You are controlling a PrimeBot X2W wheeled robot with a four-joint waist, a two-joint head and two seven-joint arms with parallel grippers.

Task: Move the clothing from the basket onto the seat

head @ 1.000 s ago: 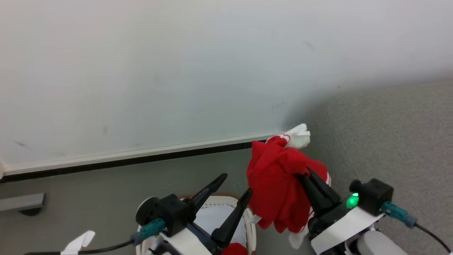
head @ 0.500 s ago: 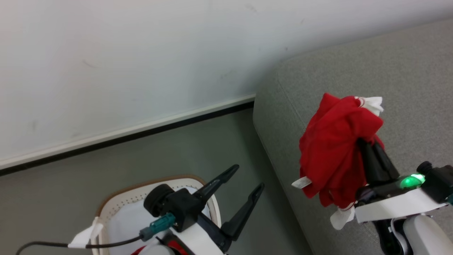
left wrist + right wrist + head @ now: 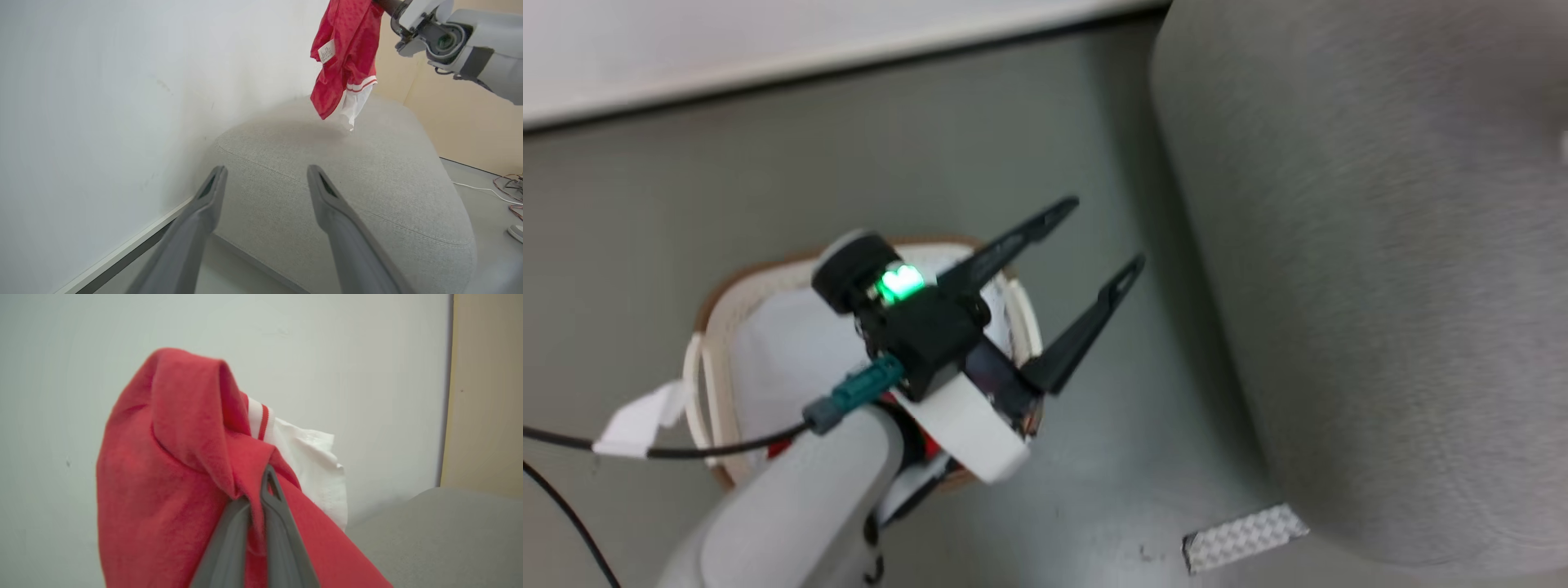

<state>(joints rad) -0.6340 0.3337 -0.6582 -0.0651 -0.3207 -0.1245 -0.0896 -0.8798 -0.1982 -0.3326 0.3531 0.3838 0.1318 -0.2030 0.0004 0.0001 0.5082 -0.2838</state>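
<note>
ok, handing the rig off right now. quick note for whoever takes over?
Left gripper: open, holding nothing, above the basket, fingers pointing toward the seat.
Right gripper: shut on a red garment, which hangs over the seat and is not yet released.
Done: one garment is out of the basket and over the seat.
Left: lower it and let go on the seat. A bit of red shows in the basket, so there is probably more clothing to fetch.
</note>
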